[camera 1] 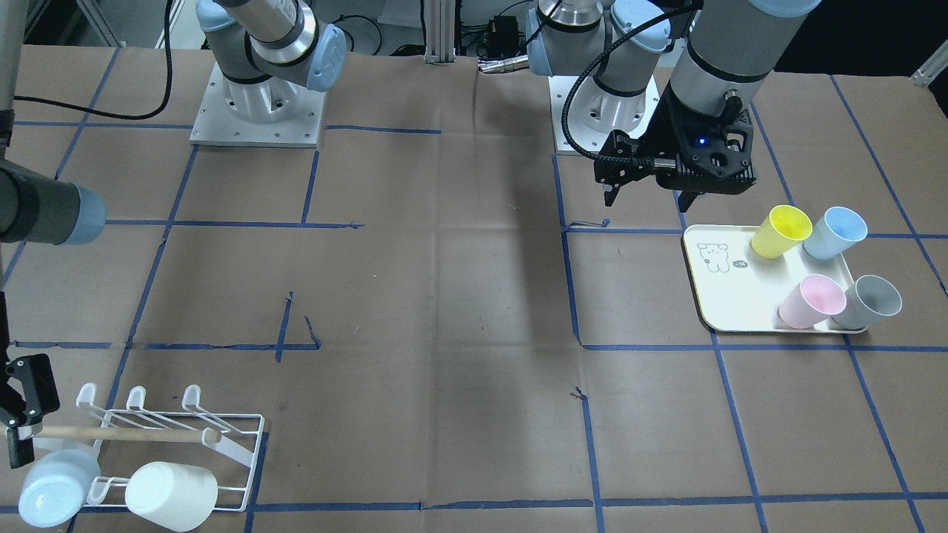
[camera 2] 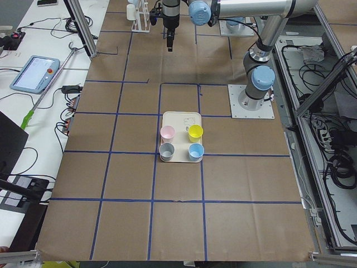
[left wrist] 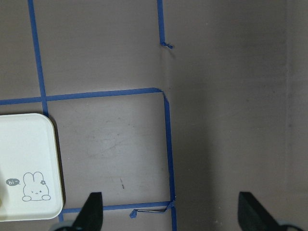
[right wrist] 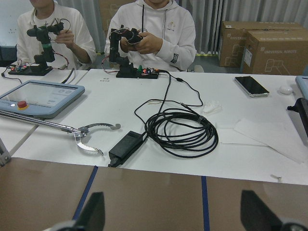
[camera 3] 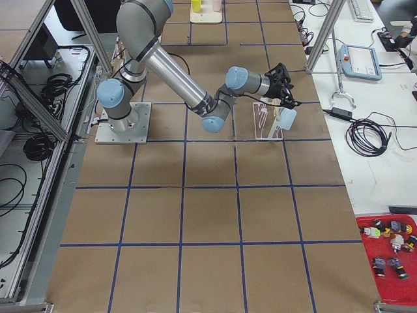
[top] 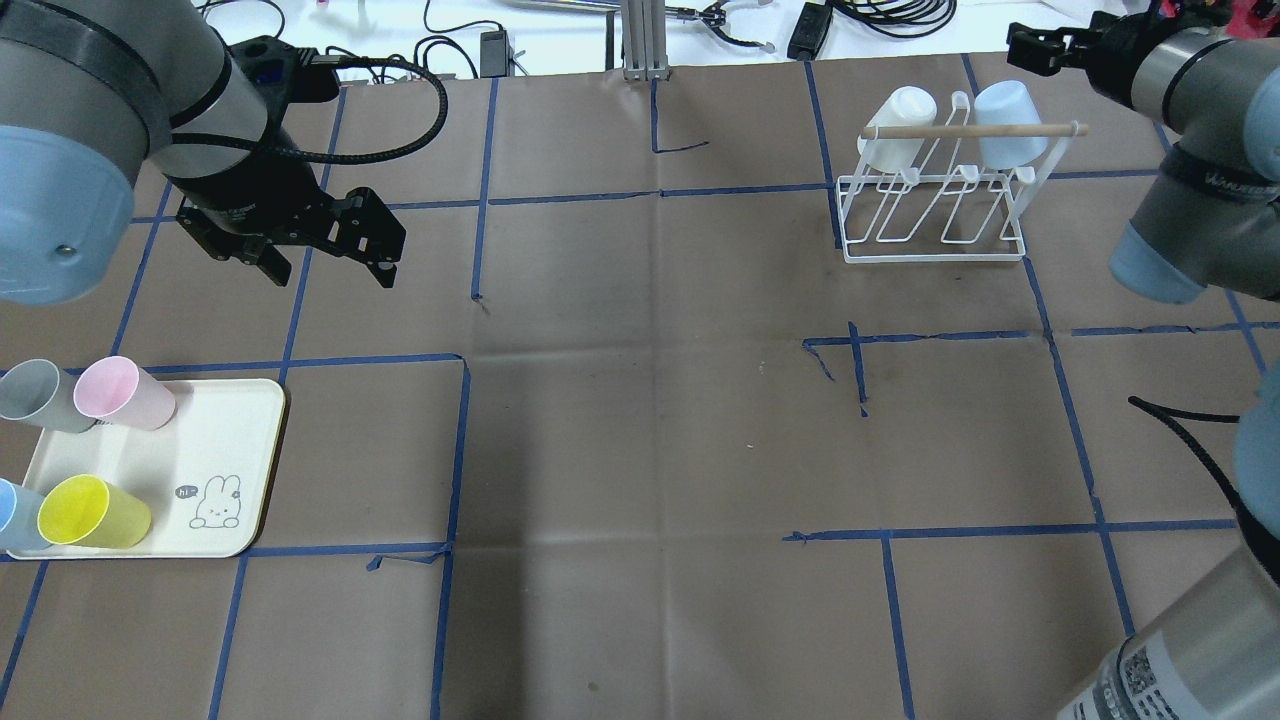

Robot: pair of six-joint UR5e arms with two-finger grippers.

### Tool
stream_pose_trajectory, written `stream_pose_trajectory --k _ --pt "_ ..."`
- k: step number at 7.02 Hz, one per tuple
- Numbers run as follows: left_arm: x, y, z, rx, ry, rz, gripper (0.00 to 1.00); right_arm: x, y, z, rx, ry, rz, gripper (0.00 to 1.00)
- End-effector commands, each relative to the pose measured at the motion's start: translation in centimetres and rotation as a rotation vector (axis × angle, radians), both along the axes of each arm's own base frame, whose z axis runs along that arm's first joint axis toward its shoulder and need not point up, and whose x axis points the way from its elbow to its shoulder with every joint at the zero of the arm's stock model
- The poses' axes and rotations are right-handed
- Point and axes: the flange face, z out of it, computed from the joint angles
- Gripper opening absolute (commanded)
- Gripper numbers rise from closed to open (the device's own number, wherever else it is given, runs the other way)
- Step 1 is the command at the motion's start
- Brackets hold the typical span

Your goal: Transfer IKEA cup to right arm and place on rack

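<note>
Both hands are spread and empty. The left hand (top: 330, 258) hovers near the tray (top: 235, 440), likely to fetch a cup such as the yellow cup (top: 90, 512). The right hand (top: 1040, 45) is moving away from the rack (top: 935, 215), which holds a white cup (top: 897, 128) and a blue cup (top: 1007, 125). How the prongs catch them is unclear, and the overhead view cuts off part of the tray.

We log a coiled black cable (right wrist: 180, 132) on the white bench (right wrist: 250, 154): power brick (right wrist: 126, 147) just left of it, teach pendant (right wrist: 38, 98) further left, phone (right wrist: 251, 85) right of it, cardboard boxes (right wrist: 262, 43) and two operators (right wrist: 156, 33) beyond it. Cream rabbit tray (top: 200, 430) sits on taped brown paper (top: 650, 400).
</note>
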Motion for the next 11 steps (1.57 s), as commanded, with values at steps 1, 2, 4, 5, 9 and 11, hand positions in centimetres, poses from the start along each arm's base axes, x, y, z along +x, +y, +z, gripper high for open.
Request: stream_pose_trajectory --k 1,2,4,5,9,11 --pt "0.0 0.0 0.0 -0.001 0.000 0.000 0.99 0.6 1.9 4.5 0.160 -0.035 -0.032 1.00" --pt "0.0 0.0 0.2 -0.004 0.000 0.000 0.99 0.8 2.4 5.5 0.252 -0.025 -0.077 1.00" --pt "0.0 0.0 0.1 -0.002 0.000 0.001 0.99 3.7 4.0 8.6 0.528 0.021 -0.136 1.00" --pt "0.0 0.0 0.1 -0.002 0.000 0.001 0.99 6.2 4.4 9.7 0.636 0.059 -0.122 1.00" --pt "0.0 -0.1 0.2 -0.004 0.002 0.003 0.99 16.5 10.1 13.4 0.925 0.168 0.014 1.00" --pt "-0.1 0.0 0.3 -0.005 0.002 0.001 0.99 19.5 13.1 16.0 0.889 0.198 0.056 1.00"
